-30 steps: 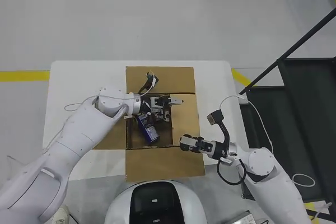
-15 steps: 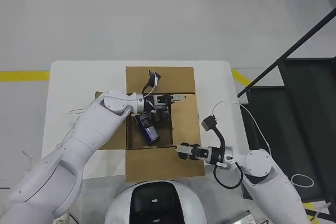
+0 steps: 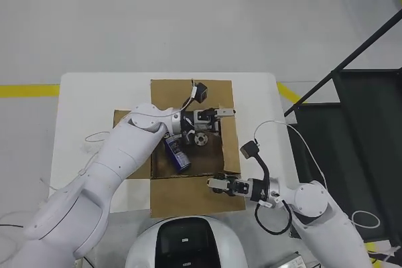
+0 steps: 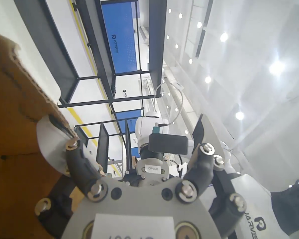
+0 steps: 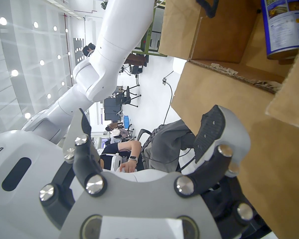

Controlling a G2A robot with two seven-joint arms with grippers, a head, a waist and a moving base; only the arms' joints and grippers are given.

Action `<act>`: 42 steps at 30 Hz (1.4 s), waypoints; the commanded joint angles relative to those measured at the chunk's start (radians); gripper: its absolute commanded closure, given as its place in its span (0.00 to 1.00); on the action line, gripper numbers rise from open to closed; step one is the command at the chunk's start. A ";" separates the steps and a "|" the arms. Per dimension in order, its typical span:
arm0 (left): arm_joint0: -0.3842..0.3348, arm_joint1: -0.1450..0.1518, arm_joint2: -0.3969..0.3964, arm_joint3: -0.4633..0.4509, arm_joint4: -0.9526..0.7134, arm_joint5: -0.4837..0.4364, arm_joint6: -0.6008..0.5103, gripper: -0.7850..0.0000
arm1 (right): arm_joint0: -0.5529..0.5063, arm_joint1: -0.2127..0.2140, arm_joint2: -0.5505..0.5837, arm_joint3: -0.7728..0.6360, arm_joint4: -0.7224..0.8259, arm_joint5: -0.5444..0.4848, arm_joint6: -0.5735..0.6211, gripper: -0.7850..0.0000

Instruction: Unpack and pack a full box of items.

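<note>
Overhead view downward; both wrist views close beside shared box

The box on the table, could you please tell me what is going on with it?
Both arms are at the open box. The left gripper, open and empty, sits by a side flap; the right gripper, also open, is beside the near flap. A blue can lies inside the box.

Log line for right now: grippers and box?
left gripper: open, at a box flap | right gripper: open, beside near flap | blue can: lying inside box
</note>
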State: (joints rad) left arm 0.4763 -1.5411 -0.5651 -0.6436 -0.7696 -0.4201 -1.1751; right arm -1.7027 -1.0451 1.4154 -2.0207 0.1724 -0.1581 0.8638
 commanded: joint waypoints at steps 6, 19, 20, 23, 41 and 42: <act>-0.010 -0.026 -0.010 0.056 -0.023 -0.003 -0.084 0.00 | -0.070 0.003 0.096 0.001 -0.016 -0.003 -0.151 0.00; -0.022 0.059 -0.137 0.099 0.051 -0.022 -0.203 0.00 | -0.102 -0.010 0.154 0.138 0.081 -0.112 -0.360 0.00; -0.013 0.070 -0.148 0.082 0.067 -0.020 -0.205 0.00 | -0.095 -0.012 0.150 0.155 0.082 -0.128 -0.380 0.00; 0.028 0.111 -0.189 0.011 0.109 -0.006 -0.218 0.00 | -0.063 -0.021 0.116 0.212 0.089 -0.172 -0.438 0.00; 0.390 0.306 -0.514 -0.577 0.262 0.241 -0.193 0.00 | 0.076 -0.047 -0.011 0.406 -0.004 -0.089 -0.495 0.00; 0.400 0.310 -0.526 -0.594 0.261 0.246 -0.191 0.00 | 0.083 -0.048 -0.017 0.407 -0.003 -0.078 -0.489 0.00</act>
State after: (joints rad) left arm 0.8650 -1.2360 -1.0781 -1.2185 -0.5076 -0.1800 -1.3685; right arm -1.6284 -1.0921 1.4045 -1.6149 0.1705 -0.2501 0.3669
